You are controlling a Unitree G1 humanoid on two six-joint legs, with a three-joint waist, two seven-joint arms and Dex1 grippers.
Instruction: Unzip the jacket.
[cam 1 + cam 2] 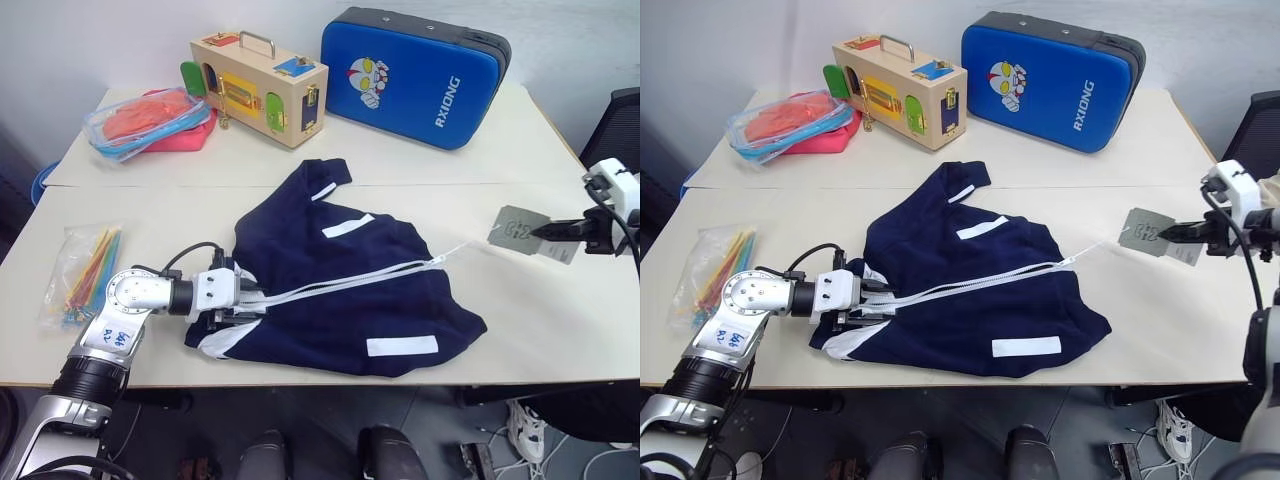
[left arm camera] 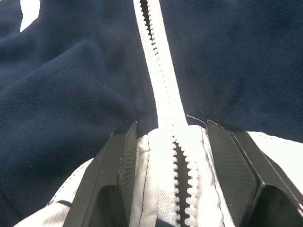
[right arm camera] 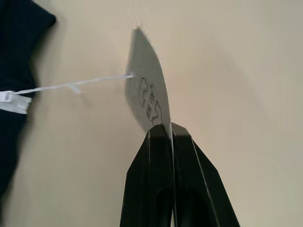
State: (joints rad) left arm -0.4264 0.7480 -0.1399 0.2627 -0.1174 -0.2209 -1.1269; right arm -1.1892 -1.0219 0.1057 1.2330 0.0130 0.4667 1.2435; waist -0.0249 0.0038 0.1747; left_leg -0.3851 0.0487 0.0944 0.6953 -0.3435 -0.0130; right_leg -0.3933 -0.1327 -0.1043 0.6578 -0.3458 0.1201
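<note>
The jacket (image 1: 350,290) is lying flat near the middle of the table (image 1: 560,320), close to the front edge. It's navy blue w/ white patches, and its white zipper (image 1: 350,280) is running across it from left to right.

The left gripper (image 1: 240,303) is sitting at the jacket's left end. Its jaws are standing about half open & are squeezing the white hem (image 2: 165,189) there, one finger (image 2: 111,179) on each side of the zipper. In the left wrist view the zipper teeth are lying apart between the fingers and are joined further up.

The right gripper (image 1: 541,232) is hanging over the table, well to the right of the jacket. Its jaws are squeezed tight shut on a grey paper tag (image 1: 517,229), pinching its edge. A thin white string (image 3: 80,86) is running from the tag back to the zipper's end at the jacket's right side. The string is looking pulled straight. A second pale tag (image 1: 560,251) is hanging just below the gripper.

At the back of the table a blue hard case (image 1: 415,75) is leaning by the wall. A wooden latch box (image 1: 258,88) is sitting left of it. A clear tub w/ orange stuff (image 1: 148,120) is resting on smth pink at the far left. A bag of colored sticks (image 1: 85,272) is lying by the left edge.
</note>
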